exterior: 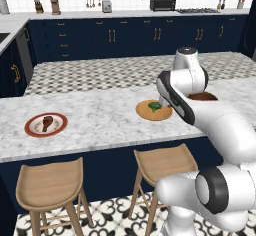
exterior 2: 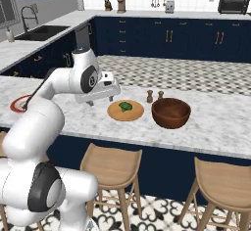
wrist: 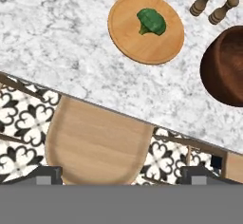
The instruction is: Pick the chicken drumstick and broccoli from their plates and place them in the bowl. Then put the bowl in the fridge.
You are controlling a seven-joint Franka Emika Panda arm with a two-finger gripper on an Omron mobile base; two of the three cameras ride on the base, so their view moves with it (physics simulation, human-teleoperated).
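Hanging above the marble counter [exterior: 100,117] edge, the gripper [wrist: 121,174] stands spread wide with nothing between its fingers, a wooden stool [wrist: 97,144] directly below. Broccoli [wrist: 152,21] lies on the tan plate [wrist: 128,38], beside the bowl [exterior 2: 170,112] and two small wooden shakers [wrist: 213,4]. Well apart to the left, the chicken drumstick [exterior: 47,122] lies on the red-rimmed plate [exterior: 31,130].

- White marbled desk [exterior: 100,120] forms an island; wooden stools [exterior: 50,185] tucked below on patterned black-and-white floor tile [wrist: 23,118].
- Navy cabinets [exterior: 125,35] with brass handles line the far wall.
- Sink [exterior 2: 41,32] at left; toaster oven [exterior: 162,2] on rear worktop.
- Pepper mills [exterior 2: 154,96] stand on the island.
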